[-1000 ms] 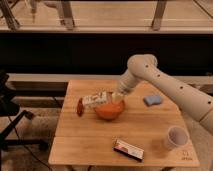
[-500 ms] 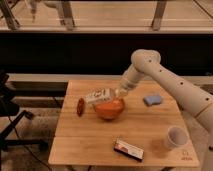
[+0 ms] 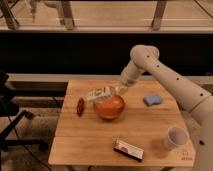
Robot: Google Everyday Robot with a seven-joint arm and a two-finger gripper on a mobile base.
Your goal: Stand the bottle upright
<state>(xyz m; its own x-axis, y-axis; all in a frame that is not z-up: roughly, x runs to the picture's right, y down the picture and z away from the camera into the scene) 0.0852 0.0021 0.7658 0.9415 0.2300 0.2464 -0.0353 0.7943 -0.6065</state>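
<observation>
The bottle (image 3: 100, 94) is small and whitish with a pale label. It lies tilted, almost level, above the far left rim of an orange bowl (image 3: 110, 107), with its neck end toward my gripper. My gripper (image 3: 120, 89) is at the bottle's right end and shut on it, holding it well above the wooden table (image 3: 95, 140). The white arm reaches in from the right.
A small red object (image 3: 80, 106) lies left of the bowl. A blue sponge (image 3: 152, 100) lies to the right. A translucent pale cup (image 3: 175, 137) stands at the front right. A flat dark box (image 3: 128, 149) lies near the front edge. A black chair (image 3: 10, 120) is left of the table.
The bottle has risen slightly and shifted a little with my gripper, staying above the bowl's far left rim.
</observation>
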